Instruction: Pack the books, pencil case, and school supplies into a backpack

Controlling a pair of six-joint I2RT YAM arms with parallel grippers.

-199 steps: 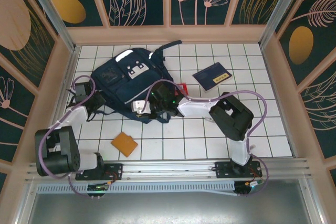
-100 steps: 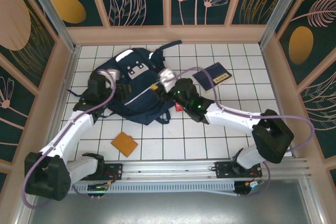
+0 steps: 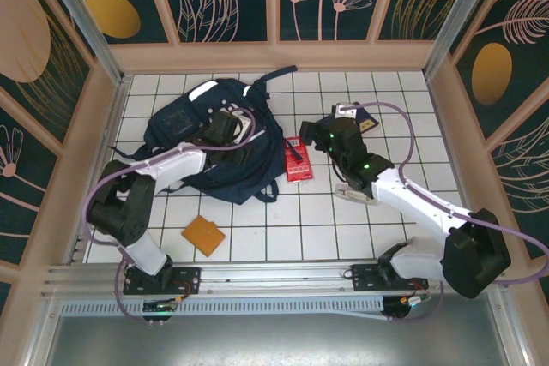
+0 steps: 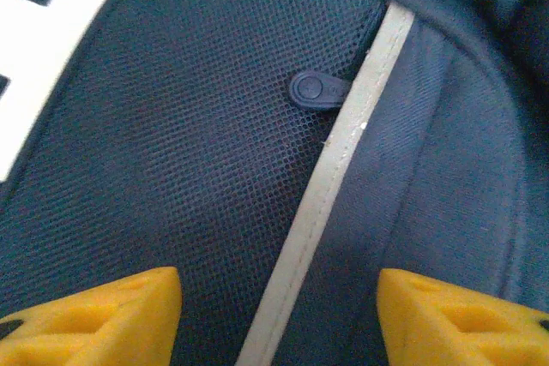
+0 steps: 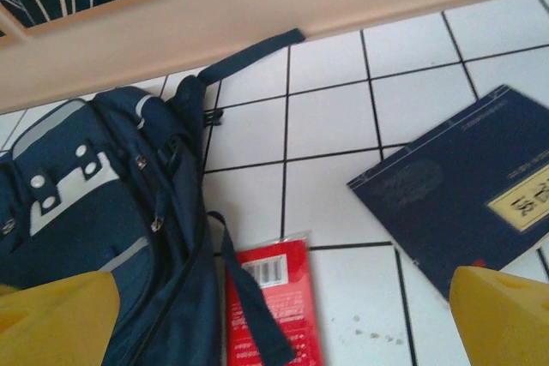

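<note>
The dark navy backpack (image 3: 202,139) lies flat at the back left. My left gripper (image 3: 233,130) hovers close over it, open, its yellow fingertips (image 4: 94,315) on either side of the white stripe (image 4: 343,152) and mesh panel, holding nothing. My right gripper (image 3: 317,135) is open and empty above the tiles between the red flat packet (image 3: 297,160) and the navy book (image 3: 367,120). In the right wrist view the red packet (image 5: 296,297) lies under a loose strap, with the book (image 5: 463,195) to the right and the backpack (image 5: 94,212) to the left. The pencil case is out of view.
An orange-tan square pad (image 3: 203,235) lies on the tiles near the front left. A pale slim piece (image 3: 350,192) sits under the right forearm. Peach walls (image 3: 274,56) enclose the white tiled floor on three sides.
Both grippers have opened. The right arm swung from the backpack's front edge rightward toward the book, uncovering the red packet. The left gripper moved from the backpack's left side onto its top.
</note>
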